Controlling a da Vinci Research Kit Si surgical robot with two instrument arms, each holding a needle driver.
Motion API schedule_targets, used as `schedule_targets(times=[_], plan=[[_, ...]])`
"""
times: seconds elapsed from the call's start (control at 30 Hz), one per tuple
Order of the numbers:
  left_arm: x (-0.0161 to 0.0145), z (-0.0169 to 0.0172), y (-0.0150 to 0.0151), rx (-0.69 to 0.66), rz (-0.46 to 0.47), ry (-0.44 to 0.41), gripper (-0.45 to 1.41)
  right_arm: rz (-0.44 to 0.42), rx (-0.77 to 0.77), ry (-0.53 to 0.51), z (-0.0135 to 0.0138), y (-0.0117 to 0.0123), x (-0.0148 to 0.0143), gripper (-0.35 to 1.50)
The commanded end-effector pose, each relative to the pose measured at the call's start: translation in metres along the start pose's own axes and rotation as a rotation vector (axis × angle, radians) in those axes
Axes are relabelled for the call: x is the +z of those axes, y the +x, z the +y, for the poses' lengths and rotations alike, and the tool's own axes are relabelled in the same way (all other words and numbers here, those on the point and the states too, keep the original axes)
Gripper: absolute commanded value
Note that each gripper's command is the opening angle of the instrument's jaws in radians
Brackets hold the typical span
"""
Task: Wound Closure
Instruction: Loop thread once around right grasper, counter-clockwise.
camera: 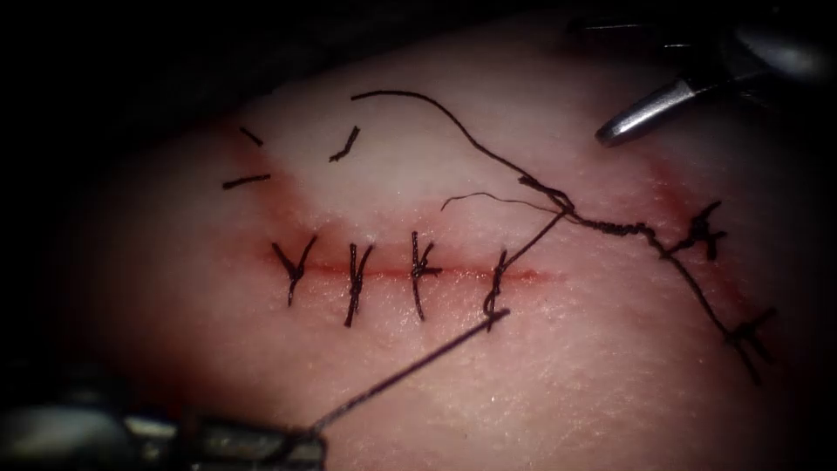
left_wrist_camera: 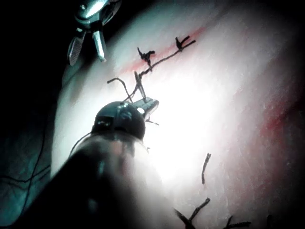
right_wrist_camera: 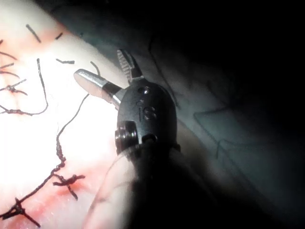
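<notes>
The tissue (camera: 558, 384) carries a horizontal cut (camera: 392, 272) crossed by several dark stitches. From the rightmost stitch (camera: 495, 292) a taut thread (camera: 410, 371) runs down and left to my left tool (camera: 301, 434), whose jaws are shut on it at the lower left edge. In the left wrist view the left tool (left_wrist_camera: 148, 106) grips that thread close to the tissue. My right tool (camera: 593, 83) hovers above the tissue at the upper right with its jaws open and nothing held; the right wrist view confirms the right tool (right_wrist_camera: 100, 64) is spread.
A long loose thread (camera: 453, 122) curves across the tissue above the cut to a knot (camera: 562, 207), then runs right to two more stitches (camera: 702, 234). Short cut ends (camera: 346, 144) lie at the upper left. Red fluid tints the cut line.
</notes>
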Motion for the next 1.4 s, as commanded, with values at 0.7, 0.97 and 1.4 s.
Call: schedule_targets(times=[0.7,0.97,1.4], plan=[[0.0016,-0.0077,0.0006,0.08,-0.037,0.011,-0.45,-0.054,-0.048,0.049,-0.01,0.0028,0.0065,-0.35],[0.0018,-0.0094,0.0001,0.076,-0.039,0.011,-0.45,-0.024,-0.041,0.103,-0.0132,0.0,0.0076,-0.35],[0.0085,-0.011,-0.0042,0.089,-0.05,-0.025,-0.45,0.139,-0.033,0.186,-0.015,-0.0009,0.0068,-0.35]])
